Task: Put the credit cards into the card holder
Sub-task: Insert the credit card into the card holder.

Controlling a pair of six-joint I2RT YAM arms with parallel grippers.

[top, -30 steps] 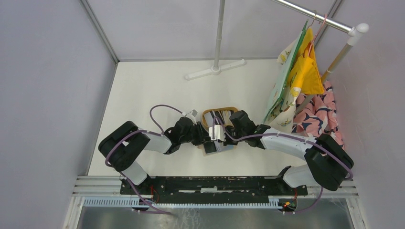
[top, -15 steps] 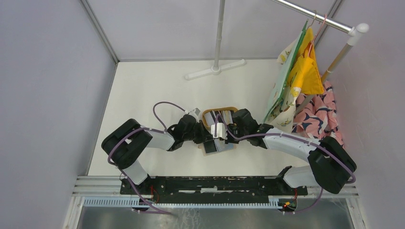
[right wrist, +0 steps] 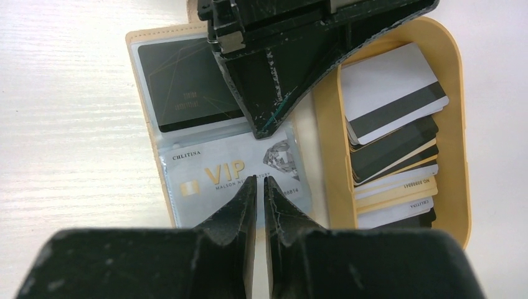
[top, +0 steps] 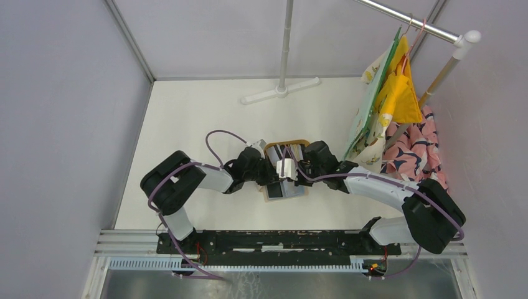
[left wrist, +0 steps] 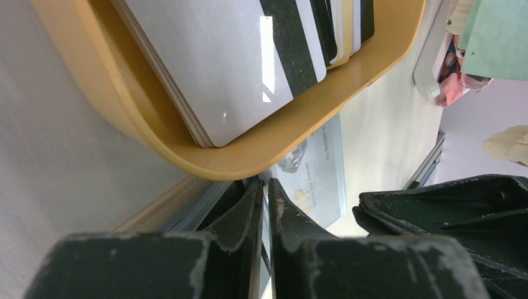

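Note:
The tan card holder (right wrist: 159, 31) lies open on the table (top: 283, 191), right next to the oval wooden tray (right wrist: 327, 162). A black card (right wrist: 180, 81) and a silver VIP card (right wrist: 212, 174) sit in its clear pockets. Several credit cards (right wrist: 392, 99) lie stacked in the tray (left wrist: 261, 149). My left gripper (left wrist: 264, 184) is shut at the seam between the two pockets (right wrist: 264, 131), with nothing between its fingers. My right gripper (right wrist: 256, 179) is shut above the VIP card, with nothing between its fingers.
A white stand base (top: 280, 93) lies at the back of the table. A rack with hanging yellow and green fabrics (top: 386, 106) and a pink patterned cloth (top: 417, 149) stand to the right. Grey walls close in both sides.
My left arm has reached further right over the card holder and its jaws have closed. The right gripper has kept its narrow slit and barely moved.

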